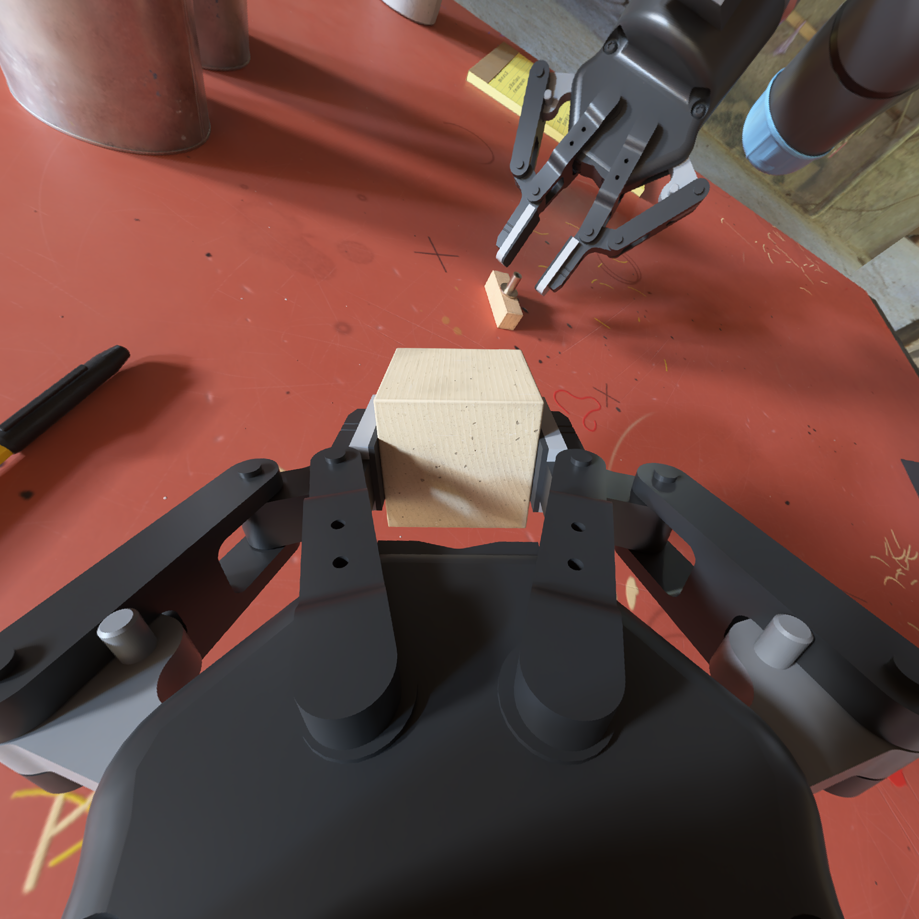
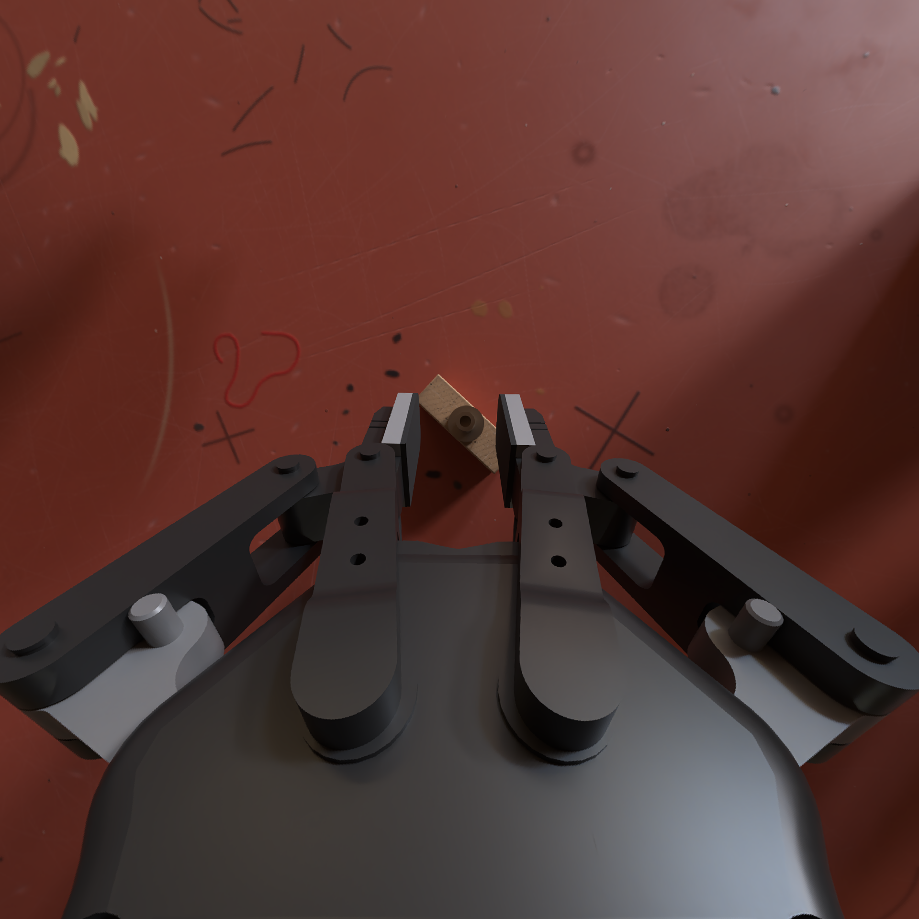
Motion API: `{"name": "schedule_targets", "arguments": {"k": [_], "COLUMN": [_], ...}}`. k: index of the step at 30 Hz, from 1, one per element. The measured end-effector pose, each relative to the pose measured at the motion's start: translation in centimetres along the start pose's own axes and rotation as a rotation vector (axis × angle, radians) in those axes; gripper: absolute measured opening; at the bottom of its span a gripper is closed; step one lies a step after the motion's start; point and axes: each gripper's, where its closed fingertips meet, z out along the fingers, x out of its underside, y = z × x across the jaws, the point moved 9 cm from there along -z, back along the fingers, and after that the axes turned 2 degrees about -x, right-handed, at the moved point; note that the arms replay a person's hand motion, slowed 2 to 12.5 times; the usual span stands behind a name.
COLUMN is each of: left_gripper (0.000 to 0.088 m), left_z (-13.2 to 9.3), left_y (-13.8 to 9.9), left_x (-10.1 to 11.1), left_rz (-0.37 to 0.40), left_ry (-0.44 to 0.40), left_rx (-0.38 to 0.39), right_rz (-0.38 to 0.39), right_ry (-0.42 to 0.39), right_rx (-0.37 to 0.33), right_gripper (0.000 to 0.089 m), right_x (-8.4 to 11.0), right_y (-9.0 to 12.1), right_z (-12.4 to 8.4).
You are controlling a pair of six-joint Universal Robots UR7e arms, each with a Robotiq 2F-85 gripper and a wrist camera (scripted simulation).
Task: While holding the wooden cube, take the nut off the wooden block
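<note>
My left gripper (image 1: 457, 437) is shut on a pale wooden cube (image 1: 455, 437) and holds it above the red table. Beyond it a small wooden block (image 1: 501, 304) lies on the table with a metal bolt and nut (image 1: 510, 289) standing up from it. My right gripper (image 1: 524, 273) hangs open just above that block, its fingers either side of the bolt. In the right wrist view the right gripper (image 2: 458, 415) looks straight down on the block (image 2: 447, 403) and its dark nut (image 2: 465, 423), which sits between the open fingertips without touching them.
A black marker (image 1: 64, 393) lies at the left. Large metal cylinders (image 1: 99, 74) stand at the back left. A yellow pad (image 1: 512, 79) lies behind the right gripper. The table's edge (image 1: 885, 318) runs along the right.
</note>
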Motion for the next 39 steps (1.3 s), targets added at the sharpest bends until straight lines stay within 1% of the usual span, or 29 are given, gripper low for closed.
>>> {"name": "schedule_targets", "arguments": {"k": [4,9,18,24,33,39], "left_gripper": [0.0445,0.0445,0.0445,0.0445,0.0445,0.0445], "left_z": [0.0,-0.2,-0.6,-0.6,0.0,1.0], "left_y": [-0.2,-0.5,-1.0,-1.5,-2.9,-3.9], "left_x": [0.1,0.1,0.1,0.1,-0.4,-0.9], "left_rz": [-0.001,-0.003,-0.014,-0.034,-0.058,-0.073], "left_ry": [0.008,0.016,0.012,0.027,0.003,-0.012], "left_rx": [-0.003,-0.011,-0.028,-0.042,-0.080,-0.140], "right_rz": [-0.031,-0.069,-0.141,-0.184,-0.291,-0.380], "right_ry": [0.039,0.053,0.025,0.001,0.007,0.013], "right_rx": [-0.028,-0.045,-0.062,-0.095,-0.162,-0.198], "right_gripper": [0.0281,0.0276,0.0261,0.0262,0.0273,0.0275], "right_x": [-0.1,-0.1,-0.3,-0.5,-0.9,-0.9], "right_y": [-0.3,-0.7,-1.1,-1.4,-1.7,-1.9], "right_z": [0.3,0.4,0.1,0.0,0.0,0.1]}}
